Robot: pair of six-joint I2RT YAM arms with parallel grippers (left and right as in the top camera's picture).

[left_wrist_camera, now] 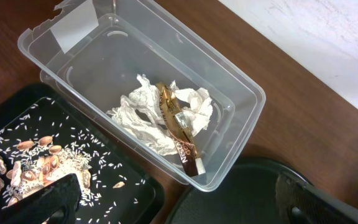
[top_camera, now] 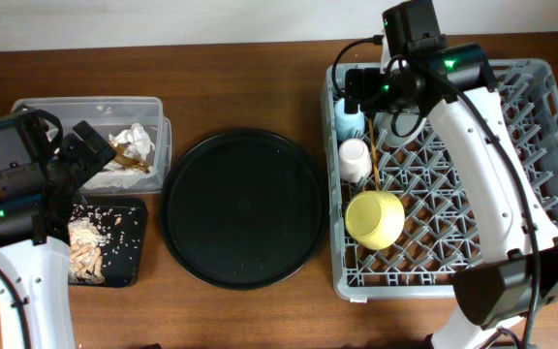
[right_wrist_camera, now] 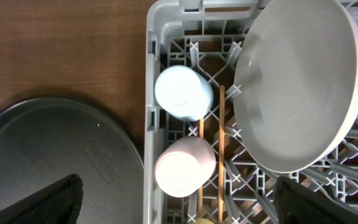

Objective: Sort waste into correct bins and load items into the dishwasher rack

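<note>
The clear box (top_camera: 37,107) holds white tissues (top_camera: 136,142) and the gold foil wrapper (top_camera: 124,157); both also show in the left wrist view (left_wrist_camera: 142,115), (left_wrist_camera: 178,130). The shallow black tray (top_camera: 134,242) holds beige food scraps (top_camera: 87,250). My left gripper (top_camera: 83,147) hovers open and empty over the near edges of both bins (left_wrist_camera: 173,208). In the grey rack (top_camera: 550,145) sit the blue cup (right_wrist_camera: 179,93), pink cup (right_wrist_camera: 185,165), chopsticks (right_wrist_camera: 222,143), plate (right_wrist_camera: 297,87) and yellow bowl (top_camera: 375,217). My right gripper (right_wrist_camera: 179,205) is open and empty above the rack's far-left corner.
A large round black tray (top_camera: 243,208) lies between the bins and the rack. It also shows in the left wrist view (left_wrist_camera: 241,199) and the right wrist view (right_wrist_camera: 55,149). Brown wooden table runs all round.
</note>
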